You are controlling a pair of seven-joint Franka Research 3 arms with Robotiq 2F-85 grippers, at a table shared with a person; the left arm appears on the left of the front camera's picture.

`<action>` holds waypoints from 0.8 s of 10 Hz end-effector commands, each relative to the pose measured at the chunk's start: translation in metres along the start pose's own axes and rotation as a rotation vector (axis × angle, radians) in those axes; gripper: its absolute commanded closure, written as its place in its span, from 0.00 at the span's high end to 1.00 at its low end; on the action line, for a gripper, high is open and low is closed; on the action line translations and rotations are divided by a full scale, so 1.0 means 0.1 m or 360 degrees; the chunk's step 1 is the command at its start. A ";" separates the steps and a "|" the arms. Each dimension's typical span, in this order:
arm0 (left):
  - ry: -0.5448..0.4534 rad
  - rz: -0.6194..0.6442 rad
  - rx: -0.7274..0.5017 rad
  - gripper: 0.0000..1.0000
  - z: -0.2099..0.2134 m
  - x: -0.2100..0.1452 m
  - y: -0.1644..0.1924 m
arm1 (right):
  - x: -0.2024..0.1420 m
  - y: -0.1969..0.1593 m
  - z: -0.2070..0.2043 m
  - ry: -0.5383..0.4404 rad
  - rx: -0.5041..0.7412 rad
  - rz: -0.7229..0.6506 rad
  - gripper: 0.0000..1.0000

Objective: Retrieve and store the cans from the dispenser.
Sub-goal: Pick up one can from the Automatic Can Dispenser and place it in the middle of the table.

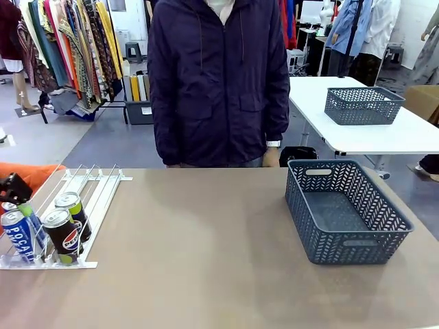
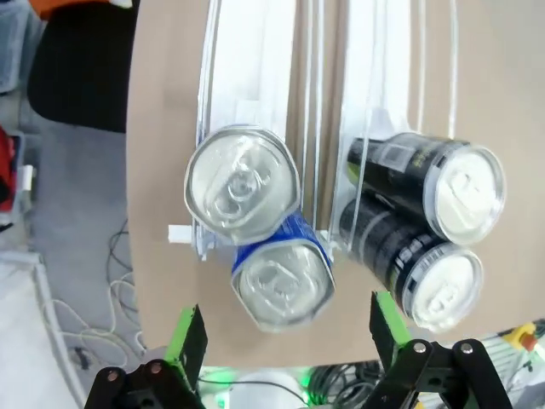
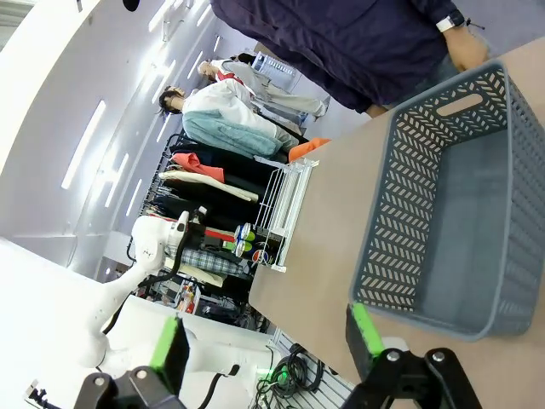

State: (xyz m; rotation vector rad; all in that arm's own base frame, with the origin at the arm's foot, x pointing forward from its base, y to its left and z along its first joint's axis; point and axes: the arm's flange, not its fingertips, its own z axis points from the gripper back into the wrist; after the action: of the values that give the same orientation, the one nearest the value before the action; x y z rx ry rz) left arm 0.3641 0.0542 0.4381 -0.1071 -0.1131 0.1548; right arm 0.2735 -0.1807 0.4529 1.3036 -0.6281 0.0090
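The left hand (image 2: pixel 285 324), open above the dispenser (image 2: pixel 255 68), needed, I judged, to centre on the nearest blue can (image 2: pixel 283 284) before closing

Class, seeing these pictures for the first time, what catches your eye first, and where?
Four cans crowd the low end of the white dispenser on the left of the table, with the left gripper poised above them, jaws open. On the right stands an empty grey mesh basket, and a person in a dark jacket stands at the far side.
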 end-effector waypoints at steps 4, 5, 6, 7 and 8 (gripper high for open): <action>0.0046 0.0082 0.0070 1.00 -0.37 -0.04 -0.05 | 0.04 0.03 -0.01 -0.0035 0.0032 0.0033 1.00; 0.0069 0.0086 0.0090 1.00 -0.40 -0.04 -0.07 | 0.04 0.03 -0.01 -0.0035 0.0032 0.0033 1.00; 0.0073 0.0079 0.0098 1.00 -0.41 -0.03 -0.08 | 0.04 0.03 -0.01 -0.0035 0.0032 0.0033 1.00; 0.0086 0.0085 0.0105 1.00 -0.40 -0.05 -0.07 | 0.04 0.03 -0.01 -0.0035 0.0032 0.0033 1.00; 0.0093 0.0102 0.0113 1.00 -0.42 -0.03 -0.08 | 0.04 0.03 -0.01 -0.0035 0.0032 0.0033 1.00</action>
State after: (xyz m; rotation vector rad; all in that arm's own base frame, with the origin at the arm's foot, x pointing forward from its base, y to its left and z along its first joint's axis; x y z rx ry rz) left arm 0.3791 0.0448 0.4046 -0.0785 -0.0537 0.1885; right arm 0.2735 -0.1807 0.4530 1.3038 -0.6280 0.0090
